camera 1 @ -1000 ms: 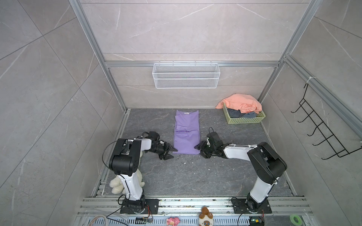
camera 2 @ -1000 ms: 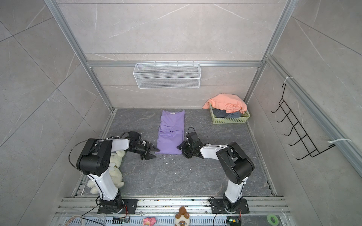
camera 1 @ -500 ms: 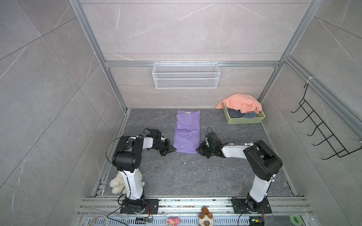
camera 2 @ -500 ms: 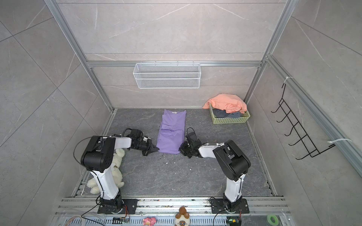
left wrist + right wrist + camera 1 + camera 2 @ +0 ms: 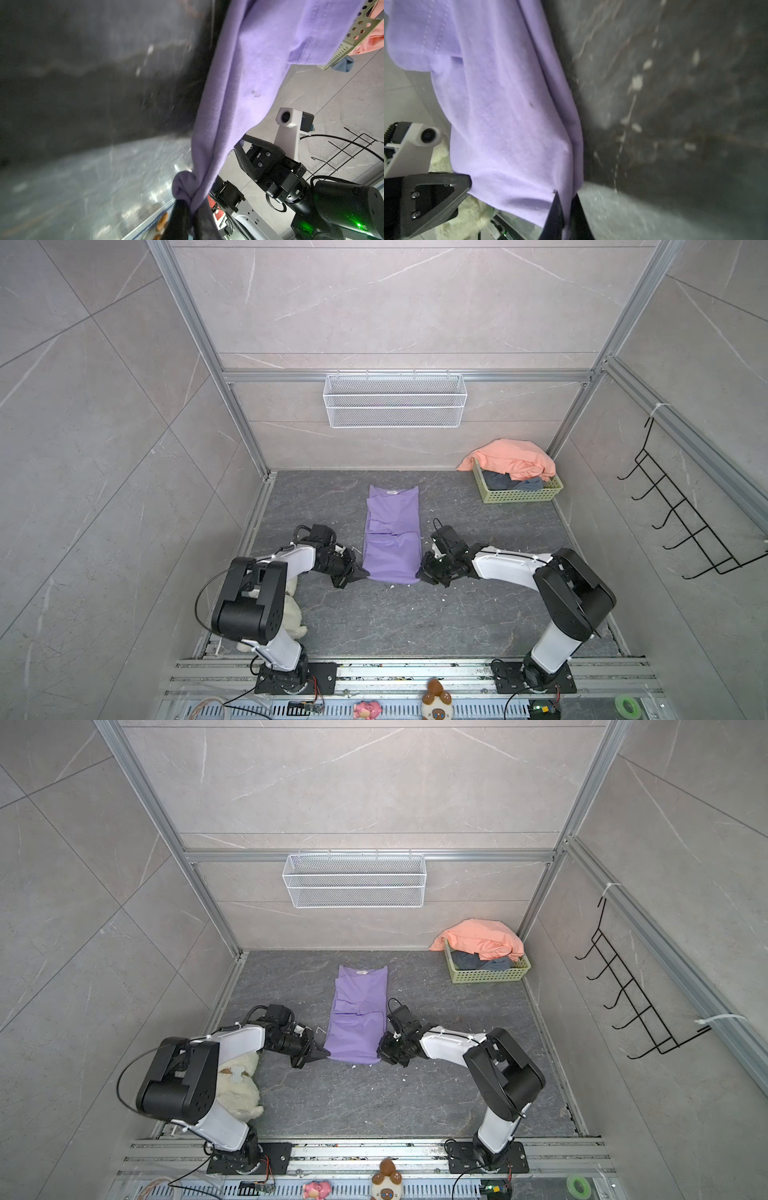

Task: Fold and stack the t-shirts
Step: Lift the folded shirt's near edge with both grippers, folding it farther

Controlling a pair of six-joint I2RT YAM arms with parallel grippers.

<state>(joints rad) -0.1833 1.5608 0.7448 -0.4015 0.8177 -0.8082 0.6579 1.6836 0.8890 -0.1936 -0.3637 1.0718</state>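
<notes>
A lilac-purple t-shirt lies folded into a long strip on the dark floor, collar toward the back wall. My left gripper is shut on its near left corner; in the left wrist view the purple t-shirt bunches between my left gripper. My right gripper is shut on the near right corner; in the right wrist view the purple t-shirt runs into my right gripper. A salmon-orange t-shirt drapes over a slate-grey one.
A green basket at the back right holds the other tees. A white wire shelf hangs on the back wall, a black hook rack on the right wall. A cream plush dog lies by the left arm's base.
Both grippers moved inward to the purple t-shirt's near corners and shut on them.
</notes>
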